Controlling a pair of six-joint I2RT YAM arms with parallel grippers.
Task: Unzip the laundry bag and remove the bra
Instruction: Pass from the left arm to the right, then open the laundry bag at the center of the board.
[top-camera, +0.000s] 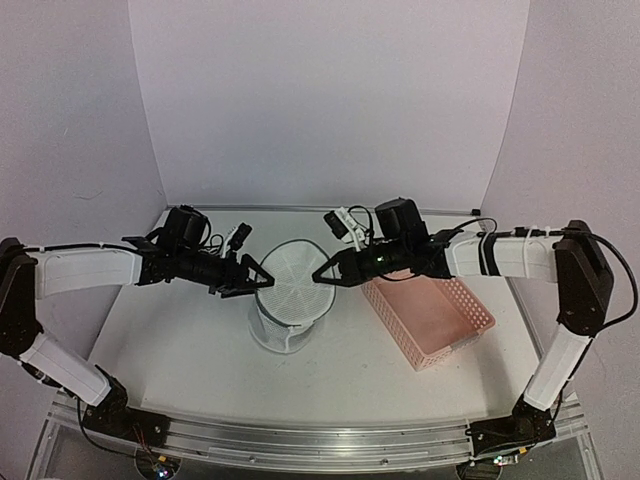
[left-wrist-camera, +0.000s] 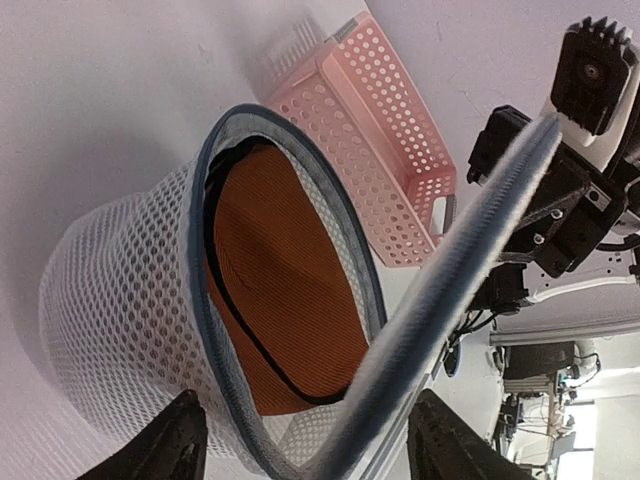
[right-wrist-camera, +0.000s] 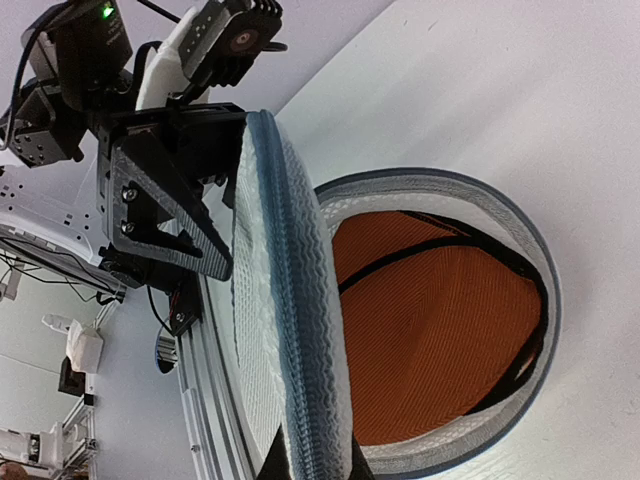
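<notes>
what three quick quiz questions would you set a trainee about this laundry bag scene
1. True or false: the laundry bag is zipped shut.
2. What colour is the fabric lying inside the bag? A orange, B green, C blue.
3. Which arm's jaws stand open on either side of the rim of the raised lid?

Key
1. False: the lid stands up and the mouth is open.
2. A.
3. The left arm.
</notes>
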